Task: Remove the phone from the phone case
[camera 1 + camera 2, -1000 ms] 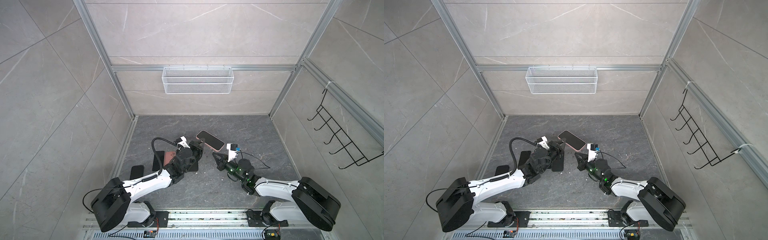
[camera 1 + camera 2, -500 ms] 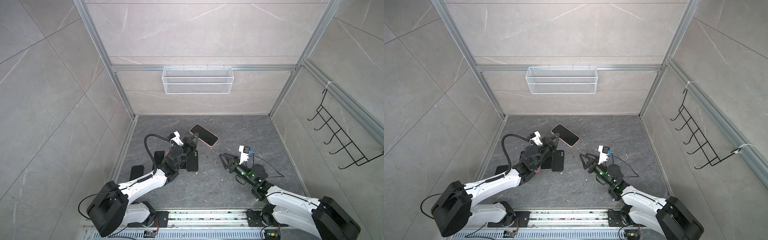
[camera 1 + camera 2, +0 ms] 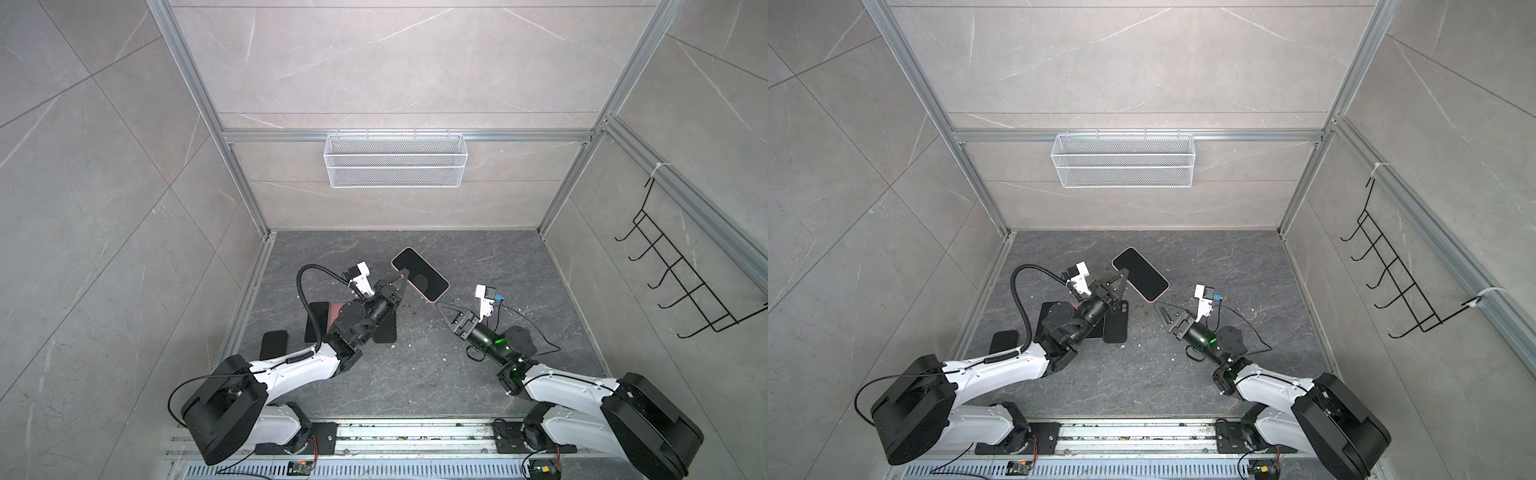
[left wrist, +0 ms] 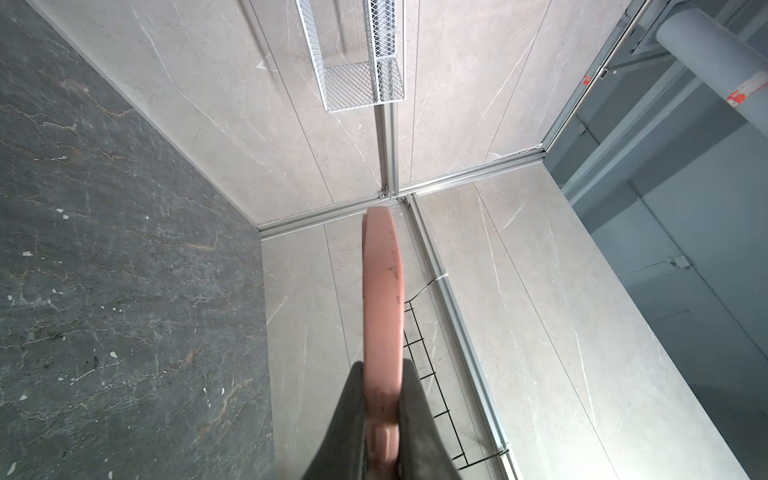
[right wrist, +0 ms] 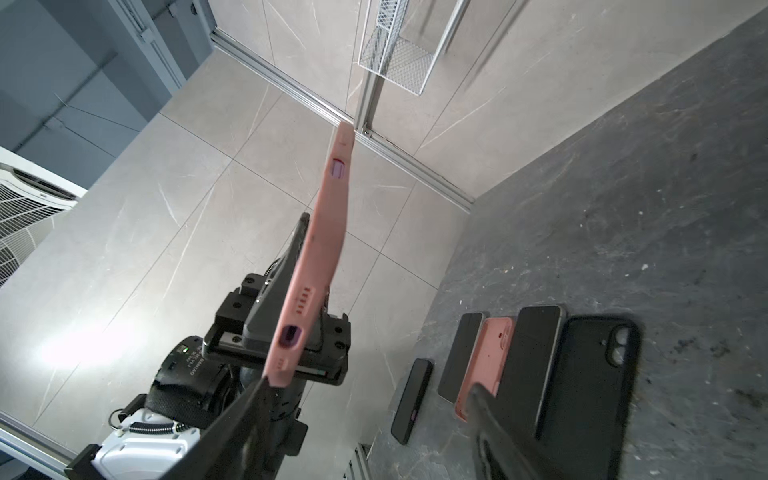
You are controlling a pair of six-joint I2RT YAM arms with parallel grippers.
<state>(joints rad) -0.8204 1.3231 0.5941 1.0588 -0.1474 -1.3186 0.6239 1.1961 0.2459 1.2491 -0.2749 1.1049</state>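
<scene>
Grip: left gripper clamped on pink case edge, phone inside, raised above counter. Right gripper spread wide, empty, near case corner. Case looks soft, bendy; phone stiff, slick. Peel at free corner.

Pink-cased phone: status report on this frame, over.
Left end effector shut on the pink-cased phone, held aloft. Right end effector open at its near corner. Phone not yet out. Spare phones and cases lie aside.
</scene>
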